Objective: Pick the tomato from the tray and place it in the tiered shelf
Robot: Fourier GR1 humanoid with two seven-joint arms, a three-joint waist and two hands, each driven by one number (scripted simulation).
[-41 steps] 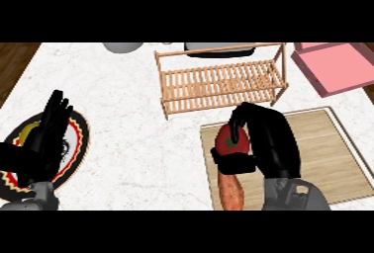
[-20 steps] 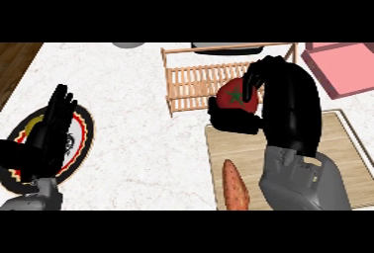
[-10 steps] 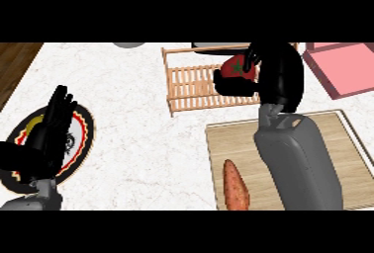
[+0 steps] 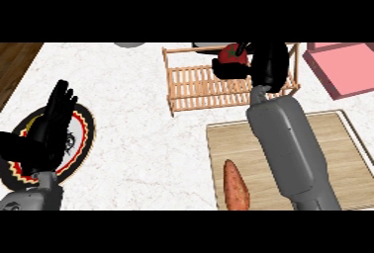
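Over the tiered shelf [image 4: 219, 86], right robot hand [image 4: 256, 64] grips tomato [image 4: 232, 54].

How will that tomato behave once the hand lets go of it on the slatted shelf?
The tomato looks round and smooth, so it may roll a little on release. The shelf has gaps between its slats, which might cradle it and stop it. The right hand curls round it without visibly denting it, so it seems fairly stiff.
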